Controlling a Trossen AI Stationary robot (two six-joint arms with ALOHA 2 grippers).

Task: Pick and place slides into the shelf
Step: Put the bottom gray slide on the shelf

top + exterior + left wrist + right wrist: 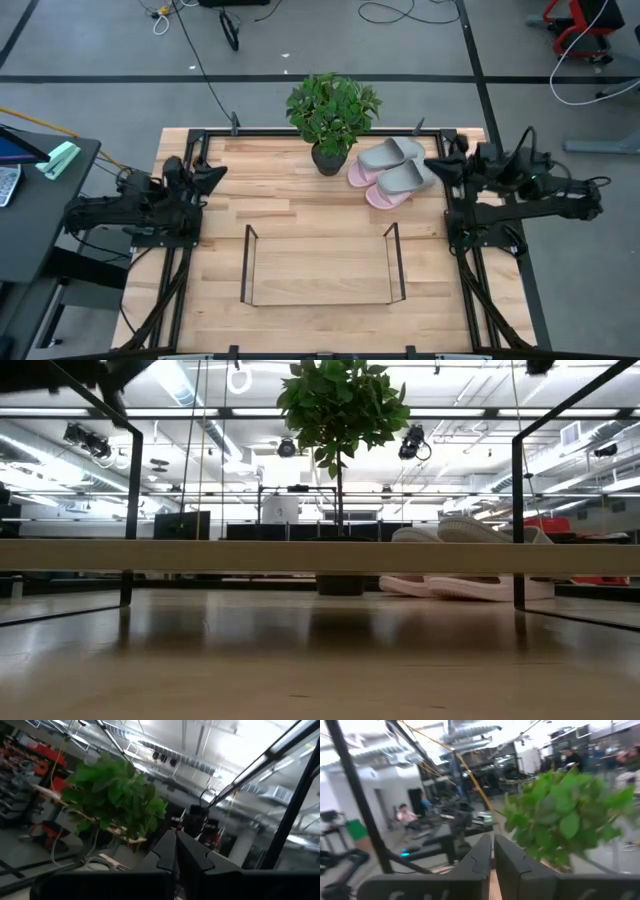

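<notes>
The slides (393, 171) lie in a heap at the table's far right, beside a potted plant. The two grey ones (404, 178) rest on top of the pale pink pair (361, 176). In the low view the grey slides (470, 530) sit on the pink ones (480, 588). The black wire shelf (248, 265) stands on the table's near middle with nothing in it. My left gripper (220, 172) (176, 847) is shut and is moving, raised, at the left side. My right gripper (430, 162) (493, 851) is shut and hovers raised just right of the slides.
A potted green plant (332, 115) stands at the far middle, close to the slides' left. A black rail frame (200, 135) edges the table. The shelf's upright posts (130, 510) (518, 510) rise at its corners. People (402, 812) sit in the room beyond.
</notes>
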